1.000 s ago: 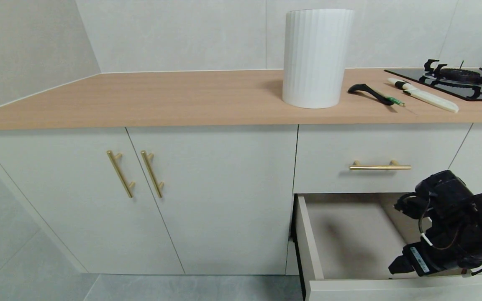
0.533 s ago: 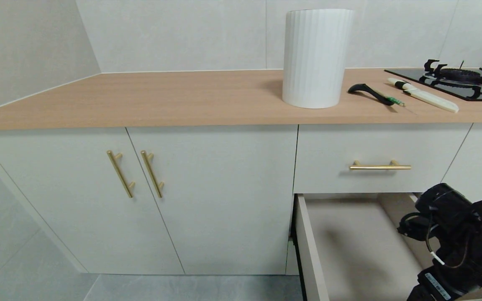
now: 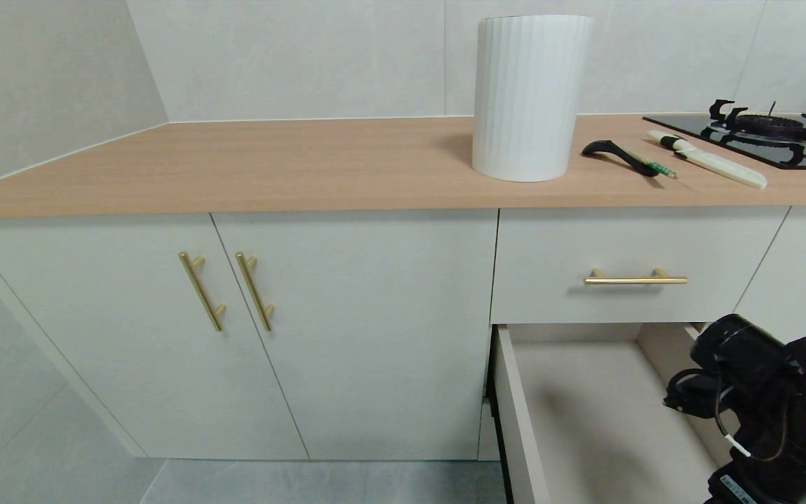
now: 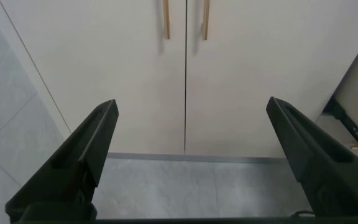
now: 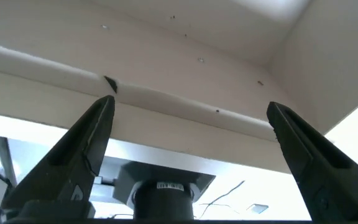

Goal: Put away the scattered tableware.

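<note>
Right gripper: the right gripper [image 5: 191, 106] has its two dark fingers spread wide with nothing between them, pointing down at the open drawer's front wall. My right arm [image 3: 774, 392] sits low at the open pale-grey lower drawer [image 3: 515, 413].
Left gripper: the left gripper [image 4: 191, 104] is also splayed wide and empty, facing the pale double cabinet doors [image 4: 185, 74] low near the floor.
Tableware: the black-handled peeler with a green tip [image 3: 620, 155] and the cream knife with a black band [image 3: 714, 168] lie side by side on the light wooden countertop [image 3: 305, 164]. They are apart from each other and well above either gripper.
Risk, the climb: I judge that raising the right arm from drawer level could catch the brass bar handle [image 3: 635, 280] of the shut upper drawer, or the counter's front lip.
Risk, the pick: both utensils lie flat and slim, so a shallow closing could skid them. The knife lies close to the counter's front edge and could go over it.
Risk, neighbours: the tall white ribbed cylinder [image 3: 529, 98] stands just beside the peeler, and the black glass gas hob [image 3: 760, 133] lies just behind the knife. A wide approach could knock either one.
Surface: a matte wood-grain top.
Room: pale tiled walls [image 3: 305, 56] and a grey tile floor [image 3: 305, 483].
</note>
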